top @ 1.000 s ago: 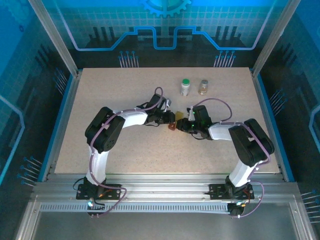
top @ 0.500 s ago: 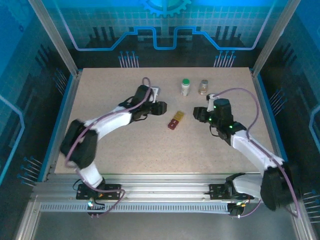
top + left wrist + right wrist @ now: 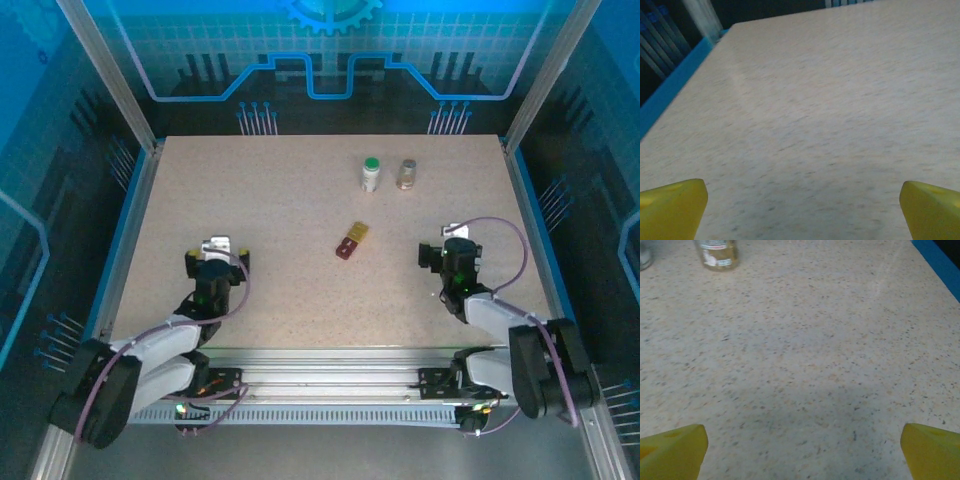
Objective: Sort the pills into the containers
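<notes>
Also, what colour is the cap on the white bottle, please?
Green cap; top view shows it best.

taller bottle point(image 3: 371, 174) left of vial point(image 3: 407, 174); pills point(image 3: 351, 241) before them, slightly left

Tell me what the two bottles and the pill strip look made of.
White bottle: opaque, matte-looking, probably plastic; green cap. Vial: see-through amber, grey cap; glass or clear plastic, cannot tell. Pill strip: one yellow translucent piece, one dark red; material too small to judge.
</notes>
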### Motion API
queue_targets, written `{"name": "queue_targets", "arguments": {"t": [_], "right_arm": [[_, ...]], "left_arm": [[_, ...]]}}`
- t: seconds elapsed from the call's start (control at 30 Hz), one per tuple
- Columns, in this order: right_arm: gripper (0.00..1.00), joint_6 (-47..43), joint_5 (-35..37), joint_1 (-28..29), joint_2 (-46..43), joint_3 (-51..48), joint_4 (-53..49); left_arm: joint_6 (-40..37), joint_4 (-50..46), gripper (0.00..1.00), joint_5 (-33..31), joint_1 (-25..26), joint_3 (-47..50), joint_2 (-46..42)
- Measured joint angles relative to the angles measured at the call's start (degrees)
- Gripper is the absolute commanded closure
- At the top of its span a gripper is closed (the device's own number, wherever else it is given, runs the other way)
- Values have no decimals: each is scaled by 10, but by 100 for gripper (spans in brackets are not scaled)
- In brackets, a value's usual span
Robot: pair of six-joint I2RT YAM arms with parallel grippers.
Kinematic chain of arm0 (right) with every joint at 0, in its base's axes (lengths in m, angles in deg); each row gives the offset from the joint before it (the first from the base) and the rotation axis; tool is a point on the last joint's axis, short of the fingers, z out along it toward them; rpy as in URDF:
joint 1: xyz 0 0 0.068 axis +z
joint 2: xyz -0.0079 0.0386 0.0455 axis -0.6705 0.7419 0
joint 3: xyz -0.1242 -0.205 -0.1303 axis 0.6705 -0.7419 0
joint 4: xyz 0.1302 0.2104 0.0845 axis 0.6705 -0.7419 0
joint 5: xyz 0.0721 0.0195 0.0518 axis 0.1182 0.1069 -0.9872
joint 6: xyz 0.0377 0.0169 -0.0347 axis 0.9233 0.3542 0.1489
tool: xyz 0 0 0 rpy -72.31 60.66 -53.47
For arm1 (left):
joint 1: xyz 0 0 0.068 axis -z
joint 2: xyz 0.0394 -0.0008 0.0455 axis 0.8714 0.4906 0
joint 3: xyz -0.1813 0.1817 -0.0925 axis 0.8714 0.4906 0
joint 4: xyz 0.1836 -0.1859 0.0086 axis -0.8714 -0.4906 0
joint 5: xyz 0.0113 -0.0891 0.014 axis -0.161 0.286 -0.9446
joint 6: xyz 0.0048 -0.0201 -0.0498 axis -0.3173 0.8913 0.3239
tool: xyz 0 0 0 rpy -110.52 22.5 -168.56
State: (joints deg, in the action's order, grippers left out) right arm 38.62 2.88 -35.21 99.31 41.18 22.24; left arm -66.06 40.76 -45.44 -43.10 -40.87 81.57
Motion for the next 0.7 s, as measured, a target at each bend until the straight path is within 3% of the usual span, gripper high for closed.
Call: {"name": "queue_targets", "arguments": {"t": [0.17, 0.27, 0.43, 0.5, 0.7], "right_arm": [[0, 2, -21, -35, 83, 21, 111], [0, -7, -47, -39, 116, 18, 164], [0, -30, -96, -35, 187, -43, 348], [0, -31, -103, -37, 192, -62, 362], [0, -52, -153, -35, 190, 37, 286]], "left_arm": [[3, 57, 1, 43, -64, -27, 53], [2, 125, 1, 75, -90, -37, 109], [1, 272, 1, 152, -113, -39, 242], [4, 307, 1, 168, -120, -40, 299], [32, 237, 1, 194, -157, -112, 291]]}}
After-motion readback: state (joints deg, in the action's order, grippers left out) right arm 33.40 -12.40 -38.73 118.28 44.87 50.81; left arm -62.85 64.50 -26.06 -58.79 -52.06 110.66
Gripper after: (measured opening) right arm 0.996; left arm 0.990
